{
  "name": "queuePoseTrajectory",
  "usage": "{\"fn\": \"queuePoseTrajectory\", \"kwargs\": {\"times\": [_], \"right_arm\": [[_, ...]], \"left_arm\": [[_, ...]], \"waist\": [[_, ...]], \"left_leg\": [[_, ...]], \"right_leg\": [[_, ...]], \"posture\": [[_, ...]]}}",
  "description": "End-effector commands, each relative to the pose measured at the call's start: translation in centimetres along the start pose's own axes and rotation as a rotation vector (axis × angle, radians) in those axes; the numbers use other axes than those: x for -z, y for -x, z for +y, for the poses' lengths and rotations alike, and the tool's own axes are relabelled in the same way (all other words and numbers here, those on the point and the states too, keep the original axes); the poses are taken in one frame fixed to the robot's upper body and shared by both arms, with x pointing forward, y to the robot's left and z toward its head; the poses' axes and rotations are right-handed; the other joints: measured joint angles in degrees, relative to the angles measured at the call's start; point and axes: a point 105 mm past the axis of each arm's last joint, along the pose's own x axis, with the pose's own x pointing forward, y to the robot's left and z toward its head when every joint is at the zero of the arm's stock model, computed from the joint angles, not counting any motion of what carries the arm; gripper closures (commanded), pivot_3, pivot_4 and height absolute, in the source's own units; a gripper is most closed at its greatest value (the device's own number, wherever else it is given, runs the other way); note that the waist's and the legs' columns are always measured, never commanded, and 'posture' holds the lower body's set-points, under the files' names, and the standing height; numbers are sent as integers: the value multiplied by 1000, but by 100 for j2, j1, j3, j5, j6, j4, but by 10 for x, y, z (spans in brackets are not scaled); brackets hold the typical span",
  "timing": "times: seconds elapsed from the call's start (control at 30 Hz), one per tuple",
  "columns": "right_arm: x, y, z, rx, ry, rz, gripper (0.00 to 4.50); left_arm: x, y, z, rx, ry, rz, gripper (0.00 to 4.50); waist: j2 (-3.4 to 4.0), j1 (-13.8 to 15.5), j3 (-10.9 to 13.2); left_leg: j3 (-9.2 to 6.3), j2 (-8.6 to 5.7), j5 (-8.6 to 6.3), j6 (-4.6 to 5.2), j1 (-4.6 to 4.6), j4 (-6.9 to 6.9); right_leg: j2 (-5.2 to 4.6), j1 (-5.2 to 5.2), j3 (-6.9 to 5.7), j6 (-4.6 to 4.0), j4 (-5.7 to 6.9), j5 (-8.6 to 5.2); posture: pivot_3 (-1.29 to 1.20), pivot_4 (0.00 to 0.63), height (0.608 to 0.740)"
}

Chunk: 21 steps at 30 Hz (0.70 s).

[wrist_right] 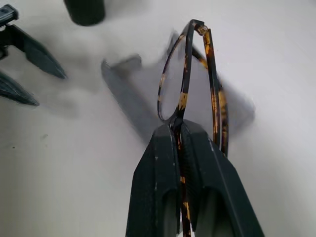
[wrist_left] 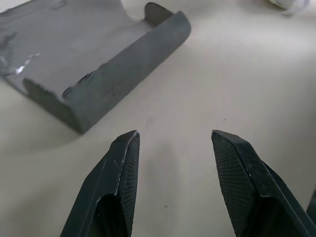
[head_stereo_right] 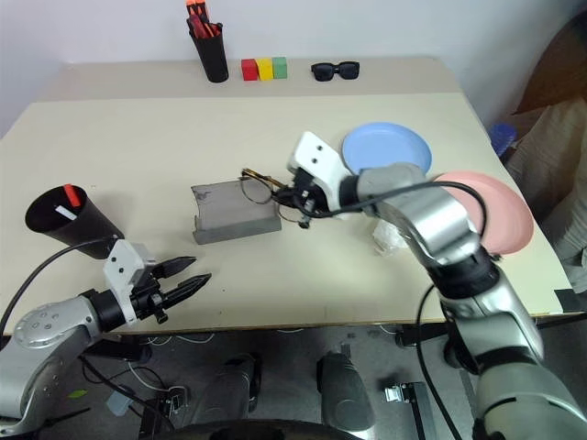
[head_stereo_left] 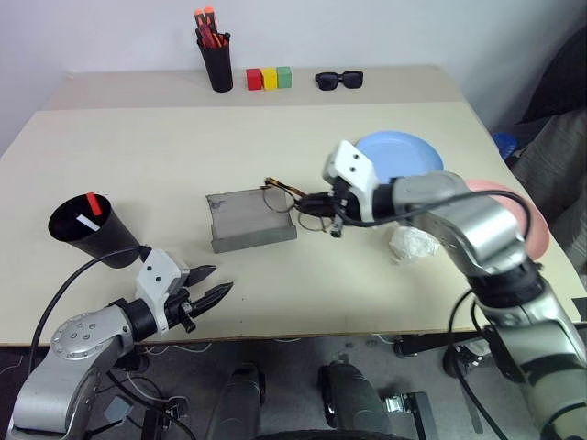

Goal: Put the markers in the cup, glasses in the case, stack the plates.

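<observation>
A: Quick, where are the glasses [wrist_right: 190, 74]?

B: Pinched in my right gripper [wrist_right: 180, 129], centre of the head frame, just right of the case [head_stereo_left: 249, 218]. Both fingers are clamped tight on the thin rim near the bridge.

A: How do they handle?

B: Light, I'd say, and fragile. Thin wire, mottled amber-brown and dark, roundish lenses. The rim is smooth and narrow, so it could twist or slip in the pinch. I judge the frame near the bridge a fair hold; the temples would bend.

A: Case?

B: Grey, matte, rectangular with rounded ends, lying open on the table [head_stereo_left: 138, 147]. It looks stiff, with a scuffed patch on the inside. Low walls, so the glasses should go in flat.

A: Your left gripper [head_stereo_left: 210, 284]?

B: Lower left of the frame, jaws parted, holding nothing. Black tapered fingers [wrist_left: 121, 168] with ribbed pads, low over the bare tabletop and pointing toward the case.

A: Rest of the task?

B: Black cup [head_stereo_left: 84, 226] at left, smooth tapered plastic, with a white marker [head_stereo_left: 87, 222] and a red marker [head_stereo_left: 94, 202] inside. Blue plate [head_stereo_left: 399, 151] and pink plate [head_stereo_right: 500, 211] sit at right, apart, unstacked. Rigid smooth plastic, shallow rims, probably slippery; take them by the edge.
</observation>
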Motion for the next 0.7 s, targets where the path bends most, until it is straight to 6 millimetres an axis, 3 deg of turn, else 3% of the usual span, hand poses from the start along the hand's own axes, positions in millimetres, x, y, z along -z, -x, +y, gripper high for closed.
{"fn": "queuePoseTrajectory", "kwargs": {"times": [0.03,0.23,0.53,0.63,0.7], "right_arm": [[-18,-24,-8,-96,159,-23,4438],[-23,-64,-16,-233,206,6,4438],[-9,-87,-2,-405,201,82,4438],[-7,-87,-3,-414,203,89,3548],[-12,-85,-6,-396,208,60,2554]], "left_arm": [[-13,3,7,-39,-32,-49,2131],[-18,9,7,-63,-30,-71,2131],[-14,12,0,-83,-12,-65,2131],[-15,11,0,-88,-11,-73,2131],[-18,10,2,-95,-4,-90,2131]], "waist": [[0,1,0],[0,-4,0],[5,-2,3],[7,-2,4],[8,-7,5]], "left_leg": [[-1,0,0,0,0,0],[-3,-2,0,-1,-2,-6],[-4,-2,0,-1,-2,-11],[-3,-3,-1,-1,-2,-11],[-3,-3,0,-2,-2,-11]], "right_leg": [[0,0,0,0,0,0],[-2,-3,-2,1,2,2],[-1,-9,-2,-1,7,3],[-1,-8,-2,-1,7,2],[0,-9,-2,-1,7,2]], "posture": [[0,150,740],[0,150,740],[0,150,740],[0,150,740],[0,150,740]]}}
